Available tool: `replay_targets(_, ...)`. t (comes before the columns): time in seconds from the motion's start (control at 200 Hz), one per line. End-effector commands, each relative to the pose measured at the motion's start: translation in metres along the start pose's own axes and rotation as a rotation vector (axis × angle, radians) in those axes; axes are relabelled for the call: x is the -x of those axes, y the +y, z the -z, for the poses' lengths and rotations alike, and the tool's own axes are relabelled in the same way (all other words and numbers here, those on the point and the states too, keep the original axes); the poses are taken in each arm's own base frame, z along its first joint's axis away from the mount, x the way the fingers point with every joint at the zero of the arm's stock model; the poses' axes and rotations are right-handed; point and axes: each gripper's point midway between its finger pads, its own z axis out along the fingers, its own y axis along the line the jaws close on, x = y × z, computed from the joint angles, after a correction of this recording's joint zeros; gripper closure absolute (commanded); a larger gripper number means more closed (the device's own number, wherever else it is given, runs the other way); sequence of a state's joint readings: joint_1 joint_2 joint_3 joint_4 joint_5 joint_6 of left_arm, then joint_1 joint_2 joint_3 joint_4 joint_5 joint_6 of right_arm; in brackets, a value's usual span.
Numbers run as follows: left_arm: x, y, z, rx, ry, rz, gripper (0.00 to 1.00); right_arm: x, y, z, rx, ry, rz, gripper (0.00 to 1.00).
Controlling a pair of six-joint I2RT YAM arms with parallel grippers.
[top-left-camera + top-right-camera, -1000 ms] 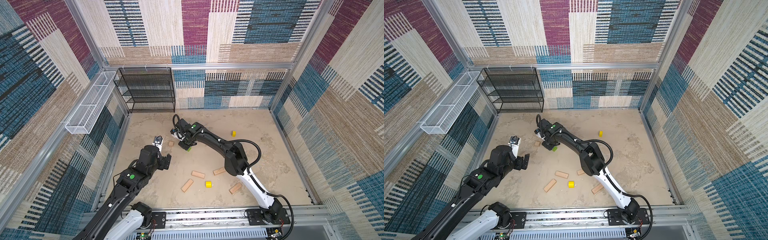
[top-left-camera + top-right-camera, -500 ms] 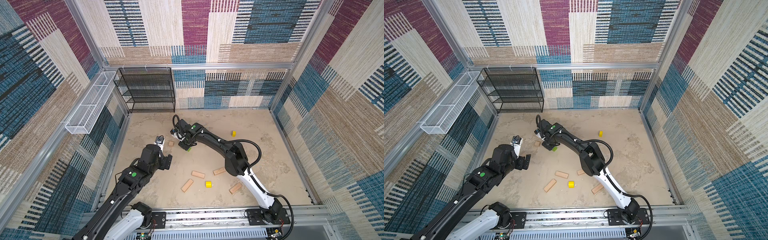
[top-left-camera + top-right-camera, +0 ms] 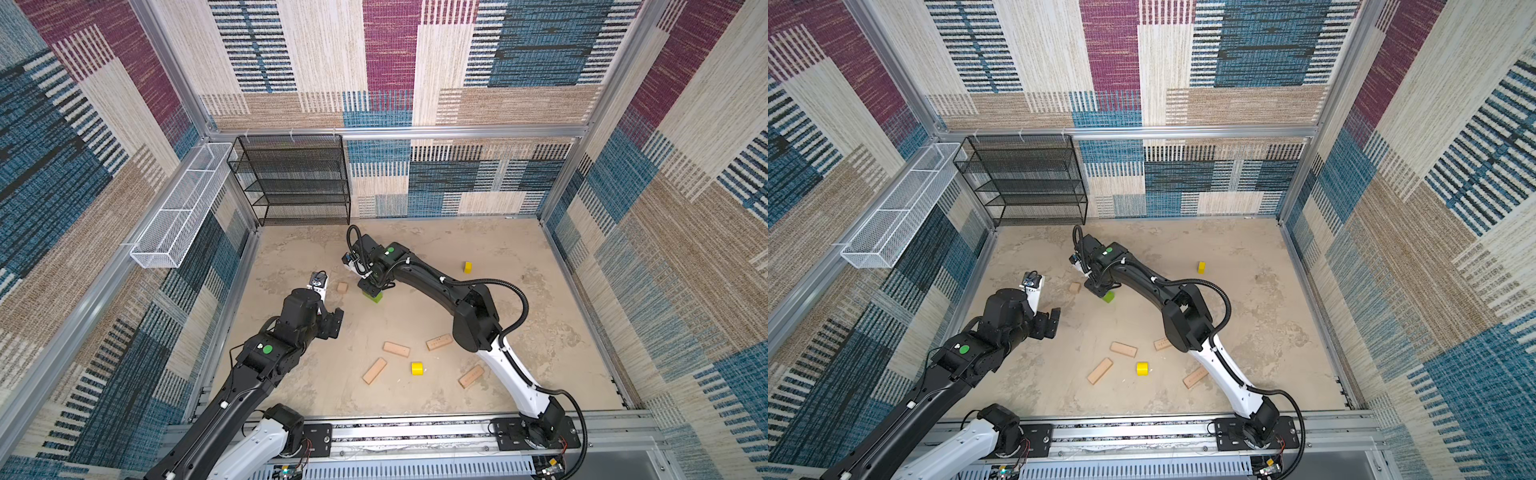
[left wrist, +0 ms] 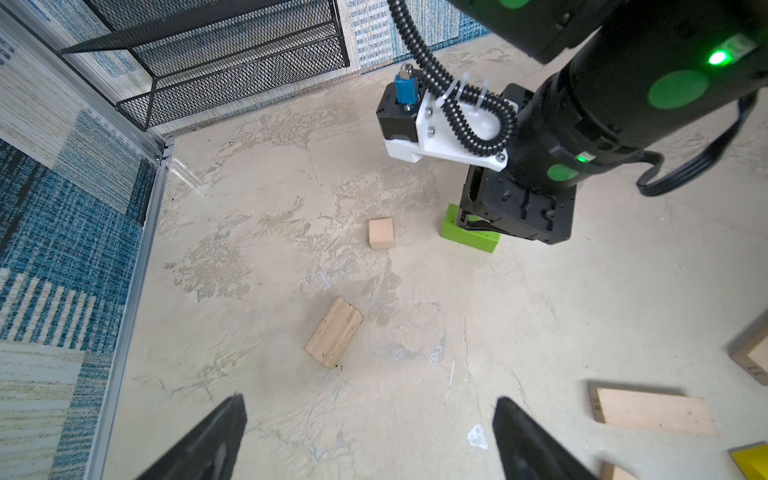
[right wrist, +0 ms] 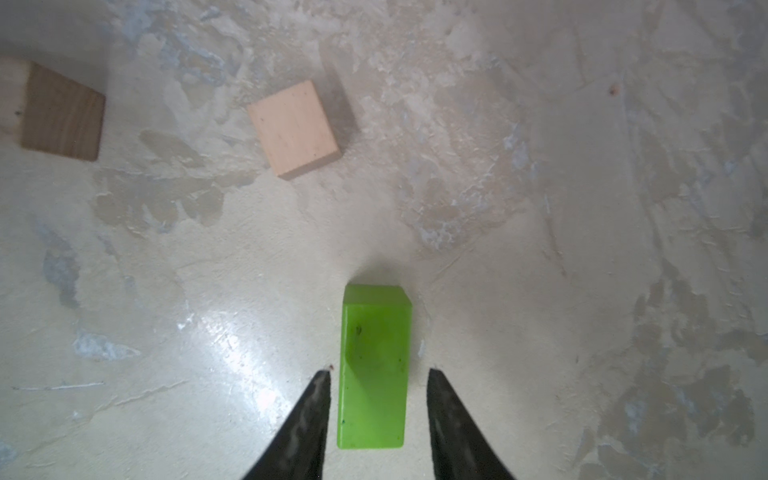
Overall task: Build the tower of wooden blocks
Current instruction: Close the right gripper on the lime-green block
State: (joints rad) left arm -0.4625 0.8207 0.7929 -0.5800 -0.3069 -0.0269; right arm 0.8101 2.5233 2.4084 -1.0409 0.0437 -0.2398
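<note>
Green brick [image 5: 374, 353] sits untouched between narrowly parted jaws of right gripper [image 5: 379, 372], long axis running straight ahead; left gripper [image 4: 370, 399] wide, farther off.

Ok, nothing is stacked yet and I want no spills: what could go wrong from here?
1. The green brick seems off-centre between the open fingers of the right gripper, nearer one of them; closing may twist or shove it.
2. The small wooden cube lies close by; a swing of that arm could knock it.
3. The left gripper, open above a tan block, hangs near the right gripper; they might collide.
</note>
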Motion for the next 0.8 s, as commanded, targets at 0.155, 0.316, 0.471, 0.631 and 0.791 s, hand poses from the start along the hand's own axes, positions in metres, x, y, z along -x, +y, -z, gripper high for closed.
replay_targets(0.155,0.008,0.003,0.004,0.01,-0.031,0.001,0.03,-0.003,0.005,-0.011,0.02,0.015,0.006,0.58)
replay_targets(0.316,0.007,0.003,0.003,0.007,-0.029,0.003,0.03,-0.003,0.006,-0.014,0.03,0.017,0.021,0.59)
replay_targets(0.471,0.007,0.004,0.004,0.015,-0.028,0.002,0.03,-0.001,0.01,-0.015,0.05,0.014,0.03,0.61)
replay_targets(0.631,0.008,0.005,0.003,0.017,-0.03,0.007,0.03,-0.005,0.01,-0.014,0.051,0.024,0.043,0.63)
replay_targets(0.791,0.008,0.003,0.003,-0.001,-0.029,0.01,0.03,-0.01,0.01,-0.016,0.047,0.041,0.037,0.63)
